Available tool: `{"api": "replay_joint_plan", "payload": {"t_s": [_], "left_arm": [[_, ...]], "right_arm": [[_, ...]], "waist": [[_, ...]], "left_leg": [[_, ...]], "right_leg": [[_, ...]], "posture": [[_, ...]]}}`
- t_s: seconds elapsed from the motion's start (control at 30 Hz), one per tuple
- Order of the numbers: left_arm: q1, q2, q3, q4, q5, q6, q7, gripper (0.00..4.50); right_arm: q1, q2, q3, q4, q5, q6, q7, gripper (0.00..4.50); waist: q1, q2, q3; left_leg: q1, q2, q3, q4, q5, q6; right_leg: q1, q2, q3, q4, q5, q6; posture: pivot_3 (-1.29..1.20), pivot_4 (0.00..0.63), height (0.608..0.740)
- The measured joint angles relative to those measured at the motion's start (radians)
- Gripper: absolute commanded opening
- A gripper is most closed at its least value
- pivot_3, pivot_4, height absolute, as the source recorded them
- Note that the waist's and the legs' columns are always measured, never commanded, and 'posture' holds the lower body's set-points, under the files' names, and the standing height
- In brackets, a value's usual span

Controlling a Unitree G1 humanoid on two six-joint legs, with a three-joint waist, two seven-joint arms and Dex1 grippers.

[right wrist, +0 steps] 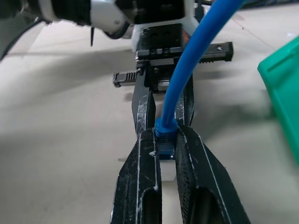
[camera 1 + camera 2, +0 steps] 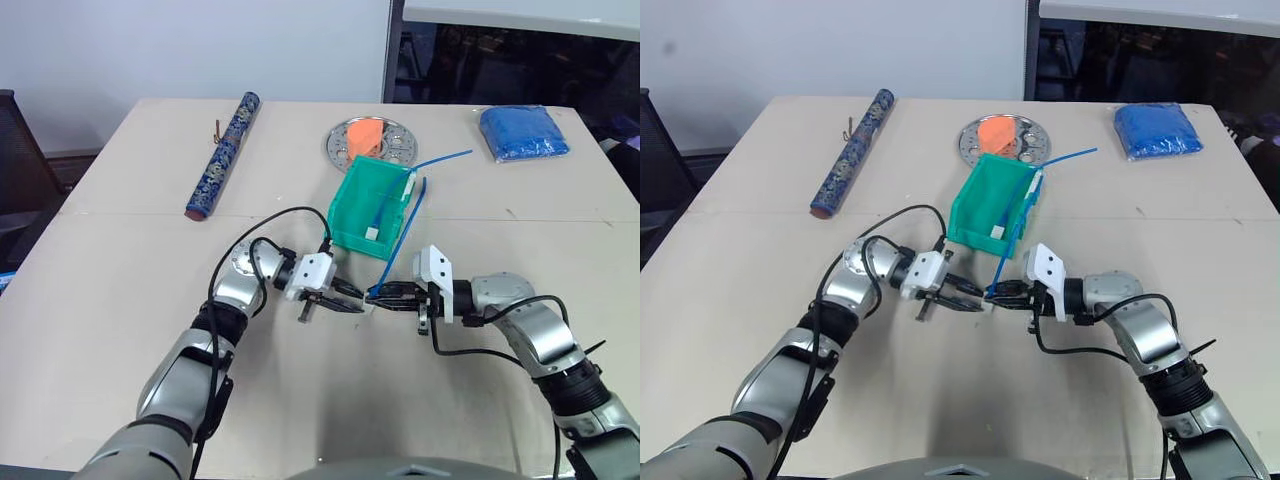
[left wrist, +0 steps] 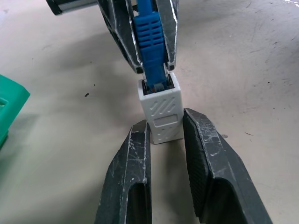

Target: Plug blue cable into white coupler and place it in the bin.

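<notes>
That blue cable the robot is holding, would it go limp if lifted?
Probably not: the blue cable rises nearly straight from the right hand up beside the bin. Its free length would likely stick out with little sag. It looks light, being thin.

No text, label, brand, number or sign can be read anywhere. The white coupler (image 3: 161, 112) bears only moulded diagonal ridges and a blank rectangular recess, and the patterned blue roll (image 2: 222, 155) left of the bin (image 2: 372, 205) shows ornament, not lettering.
</notes>
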Motion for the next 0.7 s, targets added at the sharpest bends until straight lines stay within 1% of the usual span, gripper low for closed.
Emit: {"api": "replay_joint_plan", "payload": {"t_s": [0.07,0.23,0.27,0.33,0.37,0.4,0.43,0.5,0.57,0.63,0.7], "left_arm": [[0.004,-0.001,0.004,-0.002,0.000,0.001,0.001,0.40],[0.023,0.005,0.020,-0.018,0.000,0.007,0.002,0.40],[0.029,0.009,0.025,-0.030,0.000,0.018,0.001,0.40],[0.038,0.011,0.037,-0.047,-0.002,0.040,0.012,0.40],[0.044,0.014,0.040,-0.066,-0.004,0.057,0.018,0.90],[0.046,0.016,0.042,-0.082,-0.006,0.072,0.021,0.90],[0.059,0.025,0.049,-0.116,-0.011,0.096,0.028,1.46],[0.094,0.046,0.049,-0.158,-0.005,0.118,0.037,2.07],[0.155,0.055,0.049,-0.209,-0.002,0.142,0.054,3.06],[0.217,0.088,0.059,-0.299,-0.011,0.171,0.077,4.00],[0.287,0.135,0.087,-0.393,-0.031,0.215,0.100,4.00]], "right_arm": [[-0.023,-0.003,0.002,0.005,0.012,0.050,0.012,0.00],[-0.027,0.051,-0.012,0.053,0.029,0.017,0.027,0.00],[-0.012,0.094,-0.049,0.072,0.075,0.033,0.024,0.00],[0.004,0.134,-0.086,0.105,0.115,0.034,0.019,0.00],[0.003,0.142,-0.096,0.112,0.124,0.031,0.020,0.00],[0.001,0.142,-0.102,0.112,0.130,0.029,0.023,0.00],[-0.004,0.136,-0.104,0.112,0.132,0.026,0.033,0.00],[-0.018,0.140,-0.123,0.109,0.152,0.017,0.037,0.00],[-0.038,0.130,-0.148,0.093,0.165,0.009,0.037,0.00],[-0.047,0.115,-0.169,0.080,0.175,0.010,0.037,0.00],[-0.051,0.105,-0.172,0.069,0.193,0.027,0.036,0.00]], "waist": [[0.000,0.000,-0.001],[-0.003,0.000,-0.001],[-0.004,0.000,-0.001],[-0.006,0.000,0.000],[-0.008,0.000,0.001],[-0.010,0.000,0.001],[-0.013,0.000,0.001],[-0.020,0.001,0.001],[-0.026,0.001,0.002],[-0.026,0.001,0.002],[-0.027,0.001,0.002]], "left_leg": [[0.001,0.000,0.000,0.000,0.000,0.000],[0.000,0.000,-0.001,-0.001,0.000,0.000],[0.000,0.000,-0.001,-0.001,0.000,0.000],[-0.002,0.000,-0.001,0.000,0.000,0.000],[-0.002,0.000,0.000,0.000,0.000,0.000],[-0.002,0.000,-0.001,0.000,0.000,0.000],[-0.002,0.000,-0.001,-0.001,0.000,0.000],[-0.002,0.000,0.000,-0.001,0.000,0.000],[-0.002,0.000,-0.001,-0.001,0.000,0.000],[-0.002,0.001,-0.004,-0.002,0.000,0.000],[-0.002,0.001,-0.004,-0.003,0.000,0.000]], "right_leg": [[0.000,0.000,0.000,0.000,0.000,0.000],[0.000,0.000,-0.001,0.000,0.000,0.000],[0.000,0.000,-0.001,0.000,0.000,0.000],[-0.002,0.000,0.000,0.000,0.000,0.000],[-0.003,0.000,0.000,0.001,0.000,0.000],[-0.003,0.000,0.000,0.001,0.000,0.000],[-0.003,0.000,0.000,0.000,0.000,0.000],[-0.003,0.000,0.000,0.000,0.000,0.000],[-0.004,-0.001,0.001,0.000,0.000,0.000],[-0.004,-0.001,0.001,0.000,0.000,0.000],[-0.005,-0.002,0.001,0.000,0.000,0.000]], "posture": [[0.00,0.150,0.740],[0.00,0.150,0.740],[0.00,0.150,0.740],[0.00,0.150,0.740],[0.00,0.150,0.740],[0.00,0.150,0.740],[0.00,0.150,0.740],[0.00,0.150,0.740],[0.00,0.150,0.740],[0.00,0.150,0.740],[0.00,0.150,0.740]]}}
